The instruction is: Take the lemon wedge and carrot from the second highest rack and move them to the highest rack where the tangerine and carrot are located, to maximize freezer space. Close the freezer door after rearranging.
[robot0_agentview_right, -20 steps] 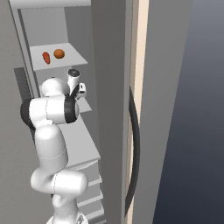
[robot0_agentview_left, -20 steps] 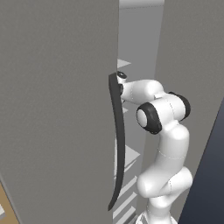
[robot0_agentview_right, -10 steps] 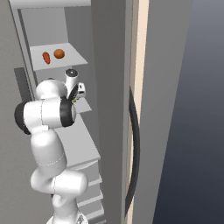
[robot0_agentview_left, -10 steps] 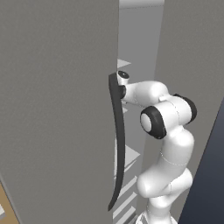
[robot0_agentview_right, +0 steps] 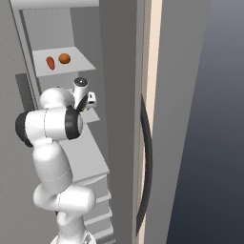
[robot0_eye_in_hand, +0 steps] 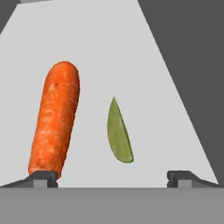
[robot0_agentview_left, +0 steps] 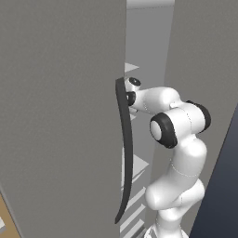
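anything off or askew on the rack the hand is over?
Nothing stands out. The carrot and the lemon wedge lie flat and apart on the light rack, nothing spilled. The open gripper hovers before them, holding nothing.

The white arm is bent at the elbow and stretched forward at mid height. The gripper (robot0_eye_in_hand: 112,177) is held with its fingertips (robot0_eye_in_hand: 43,177) spread wide apart, nothing gripped between them.

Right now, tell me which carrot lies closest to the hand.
The carrot beside the lemon wedge, just ahead of the open hand. The other carrot sits beside the tangerine, one rack higher.
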### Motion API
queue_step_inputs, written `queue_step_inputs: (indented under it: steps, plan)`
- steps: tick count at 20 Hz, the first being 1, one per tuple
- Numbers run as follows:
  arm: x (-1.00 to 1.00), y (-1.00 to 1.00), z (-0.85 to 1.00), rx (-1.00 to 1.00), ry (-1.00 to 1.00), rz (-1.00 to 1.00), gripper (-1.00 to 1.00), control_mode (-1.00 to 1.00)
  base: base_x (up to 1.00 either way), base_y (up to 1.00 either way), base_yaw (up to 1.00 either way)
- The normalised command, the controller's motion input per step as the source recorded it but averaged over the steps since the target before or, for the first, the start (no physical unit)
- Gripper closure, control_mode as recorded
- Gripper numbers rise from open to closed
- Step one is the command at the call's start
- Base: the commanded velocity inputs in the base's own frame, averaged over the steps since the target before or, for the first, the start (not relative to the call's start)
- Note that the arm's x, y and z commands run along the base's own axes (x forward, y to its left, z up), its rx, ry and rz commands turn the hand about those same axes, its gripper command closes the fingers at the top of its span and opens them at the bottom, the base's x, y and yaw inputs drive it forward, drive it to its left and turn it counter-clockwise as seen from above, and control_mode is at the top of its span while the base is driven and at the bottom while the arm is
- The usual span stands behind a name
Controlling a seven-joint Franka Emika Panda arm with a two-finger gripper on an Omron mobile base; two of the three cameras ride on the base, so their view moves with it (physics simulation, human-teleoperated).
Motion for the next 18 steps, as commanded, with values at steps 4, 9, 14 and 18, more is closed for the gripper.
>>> queue_step_inputs:
  steps: [4, 9, 14, 18]
  plan:
    - [0.33, 0.00, 0.00, 0.00, 0.00, 0.00, -1.00, -1.00, 0.00, 0.00, 0.00]
    - [0.29, 0.00, -0.02, 0.00, 0.01, 0.00, -1.00, -1.00, 0.00, 0.00, 0.00]
    - [0.22, 0.00, -0.15, 0.00, 0.10, 0.00, -1.00, -1.00, 0.00, 0.00, 0.00]
    - [0.19, 0.00, -0.24, -0.02, 0.16, 0.00, -1.00, -1.00, 0.00, 0.00, 0.00]
